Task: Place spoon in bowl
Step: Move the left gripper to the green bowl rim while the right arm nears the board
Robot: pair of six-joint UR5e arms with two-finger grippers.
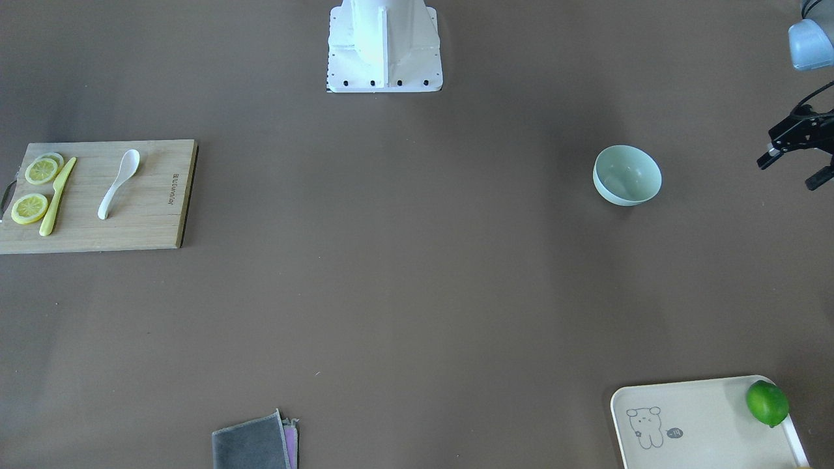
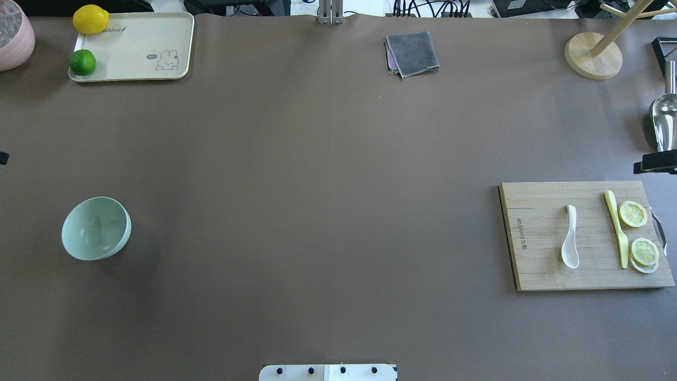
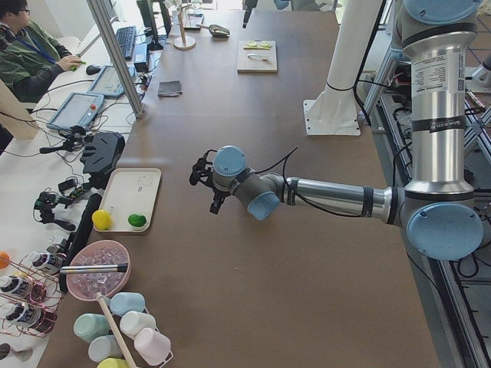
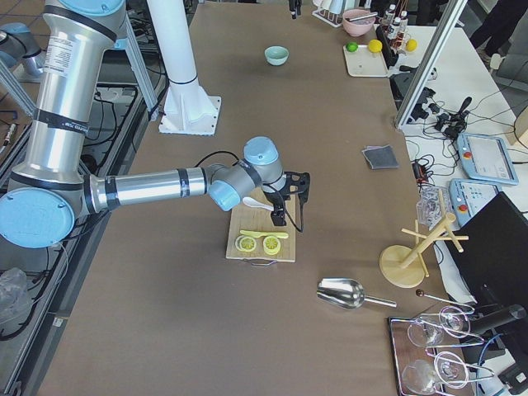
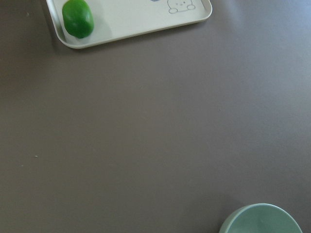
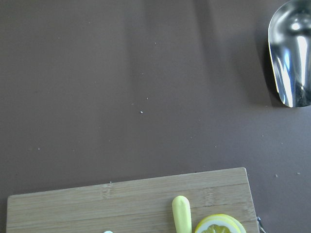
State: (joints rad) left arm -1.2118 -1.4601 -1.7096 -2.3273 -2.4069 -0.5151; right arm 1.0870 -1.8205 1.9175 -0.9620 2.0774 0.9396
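The white spoon [image 1: 117,182] lies on a wooden cutting board [image 1: 150,221], also in the overhead view [image 2: 570,238]. The mint-green bowl [image 1: 627,174] stands upright and empty on the table's other side, also in the overhead view [image 2: 96,228] and at the bottom edge of the left wrist view [image 5: 260,221]. My left gripper [image 1: 790,172] hovers beside the bowl, open and empty. My right gripper [image 2: 656,161] shows as a black piece at the overhead view's right edge, beyond the board. It is open.
A yellow plastic knife [image 2: 616,227] and lemon slices [image 2: 633,214] share the board. A cream tray [image 2: 153,37] holds a lime [image 2: 82,62] and a lemon [image 2: 91,19]. A grey cloth [image 2: 412,53], a metal scoop [image 2: 664,119], a wooden stand [image 2: 592,55] and a pink bowl [image 2: 13,34] line the far edge.
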